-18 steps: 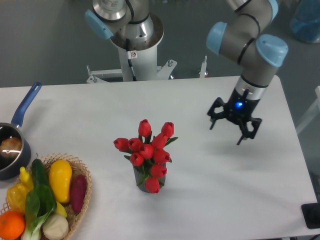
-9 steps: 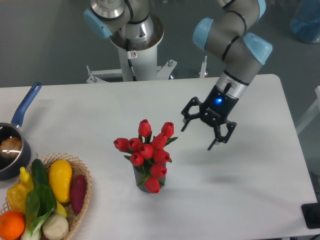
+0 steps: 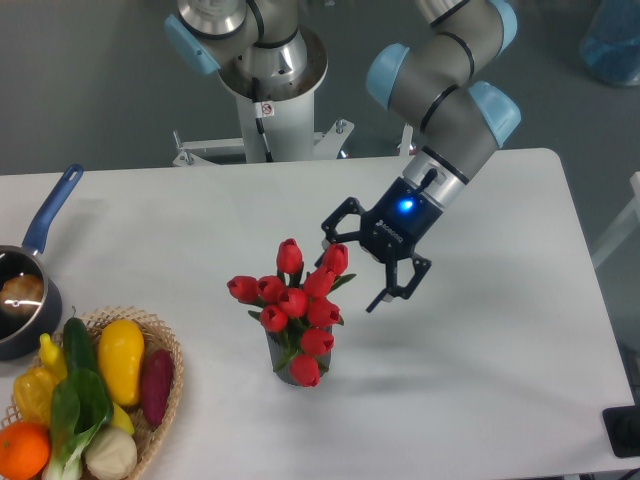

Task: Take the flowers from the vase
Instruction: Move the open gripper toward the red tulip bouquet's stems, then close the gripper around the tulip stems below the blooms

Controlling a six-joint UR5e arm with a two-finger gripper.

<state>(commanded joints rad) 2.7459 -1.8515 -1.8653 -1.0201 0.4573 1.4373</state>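
Hovering with its fingers spread and nothing held, the hand (image 3: 357,267) sits just right of the topmost buds of the flowers (image 3: 293,300), which stand upright in the vase (image 3: 285,362) toward the table's (image 3: 480,400) front middle, slightly lower-left of it.

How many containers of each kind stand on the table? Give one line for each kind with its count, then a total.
Ribbed dark grey vase: 1
Blue-handled saucepan: 1
Wicker basket: 1
Total: 3
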